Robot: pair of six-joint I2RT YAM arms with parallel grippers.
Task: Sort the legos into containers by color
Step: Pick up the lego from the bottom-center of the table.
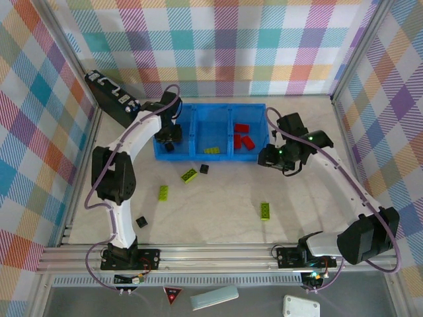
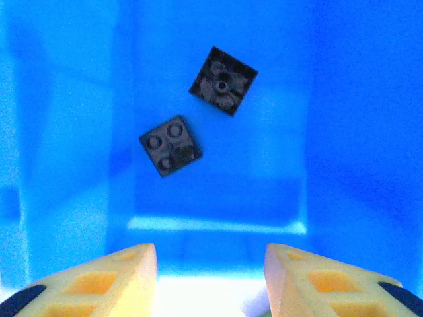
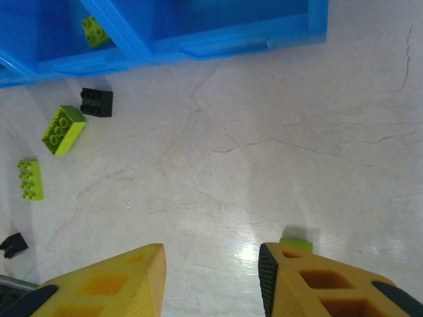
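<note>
The blue tray (image 1: 195, 119) has three compartments. My left gripper (image 1: 168, 137) hangs open over the left one, where two black legos (image 2: 223, 80) (image 2: 170, 145) lie on the floor beyond the empty fingertips (image 2: 139, 264). A lime-green lego sits in the middle compartment and red legos (image 1: 243, 135) in the right one. My right gripper (image 1: 264, 158) stands open and empty just in front of the tray's right end, over bare table (image 3: 211, 264). Loose on the table are a green lego (image 3: 63, 129), a black one (image 3: 96, 102), another green (image 3: 30, 179), another black (image 3: 13, 245), and a green one (image 3: 296, 244) peeking past my right finger.
A black flat case (image 1: 112, 98) with white markings leans at the back left beside the tray. Checked walls close in the table on three sides. A metal rail (image 1: 218, 254) runs along the near edge by the arm bases.
</note>
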